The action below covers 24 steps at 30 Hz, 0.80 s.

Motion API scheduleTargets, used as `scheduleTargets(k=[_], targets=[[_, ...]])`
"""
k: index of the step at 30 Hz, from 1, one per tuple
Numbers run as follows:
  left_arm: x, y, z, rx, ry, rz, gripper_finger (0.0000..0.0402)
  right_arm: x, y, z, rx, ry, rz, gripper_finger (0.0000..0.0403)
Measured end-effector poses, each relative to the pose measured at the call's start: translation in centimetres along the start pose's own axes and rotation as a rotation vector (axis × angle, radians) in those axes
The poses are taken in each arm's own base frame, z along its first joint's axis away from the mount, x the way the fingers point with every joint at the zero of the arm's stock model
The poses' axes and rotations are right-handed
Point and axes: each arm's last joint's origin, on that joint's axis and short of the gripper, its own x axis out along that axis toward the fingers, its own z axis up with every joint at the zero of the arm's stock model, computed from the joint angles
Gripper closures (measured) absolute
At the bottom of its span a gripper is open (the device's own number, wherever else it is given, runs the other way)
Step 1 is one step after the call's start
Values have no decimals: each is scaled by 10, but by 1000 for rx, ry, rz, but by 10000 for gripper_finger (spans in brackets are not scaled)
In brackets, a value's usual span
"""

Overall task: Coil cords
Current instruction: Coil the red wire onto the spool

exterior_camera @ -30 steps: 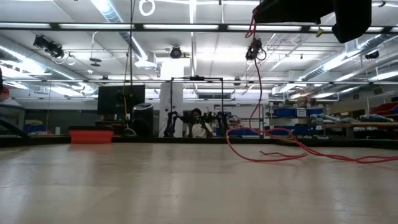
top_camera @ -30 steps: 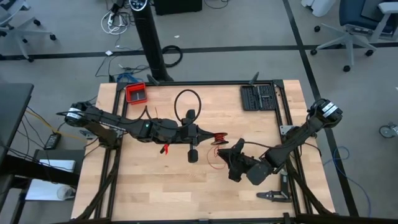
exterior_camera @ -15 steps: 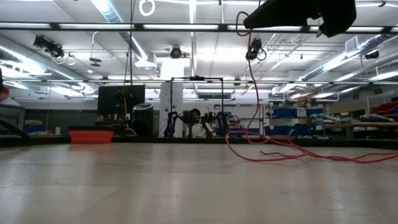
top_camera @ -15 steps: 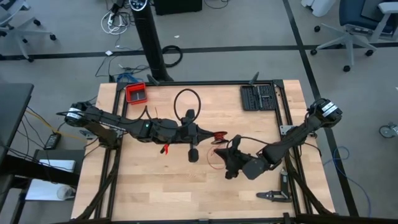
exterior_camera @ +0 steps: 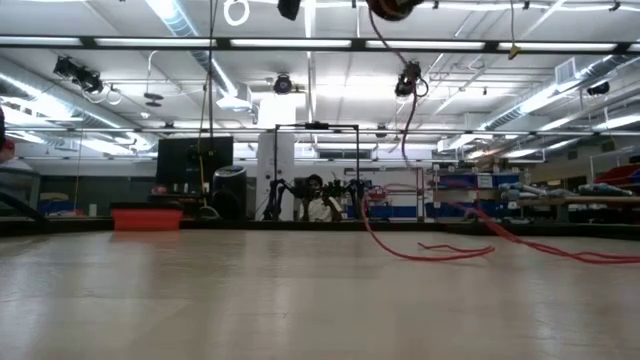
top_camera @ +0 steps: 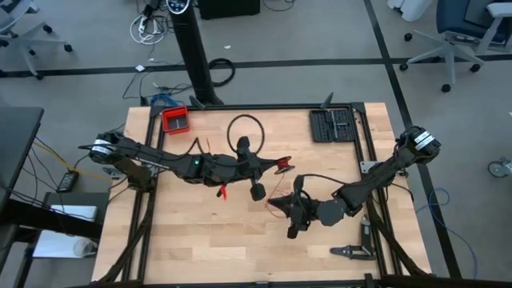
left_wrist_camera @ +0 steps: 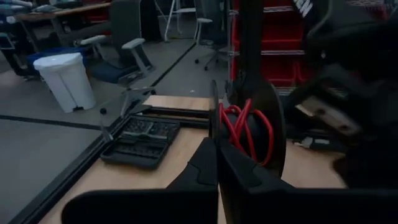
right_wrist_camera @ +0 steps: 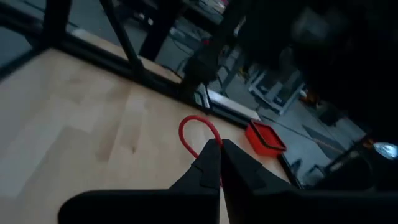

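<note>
overhead, red tray near table corner, black organizer case

On the table, toward the far left corner: a small tray. Toward the far right corner: a tool case. Between them, nearer the tray: a cable loop. Mid-table, reaching in from the left edge: left hand, clamped on a spool wound with the cord. Just nearer and to the right: right hand, coming in from the right edge, pinched on the cord above the table. Loose cord loops on the table between both hands. At the near right edge: a small clamp-like tool.
</note>
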Motion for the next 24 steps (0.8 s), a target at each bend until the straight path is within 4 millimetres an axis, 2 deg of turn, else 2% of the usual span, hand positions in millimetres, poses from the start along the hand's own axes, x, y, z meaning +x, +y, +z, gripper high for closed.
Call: scheduleTargets(k=[8, 14, 20, 24], targets=[[15, -5, -19, 31, 64, 5, 400, 9, -12, 27, -19, -1, 46, 402], [16, -7, -20, 34, 69, -45, 400, 8, -18, 44, -60, 28, 88, 403], [17, -9, -28, 70, 125, -95, 400, -7, -27, 59, -73, 84, 102, 403], [17, -10, -26, 58, 105, -124, 400, -11, -26, 59, -84, 97, 103, 403]])
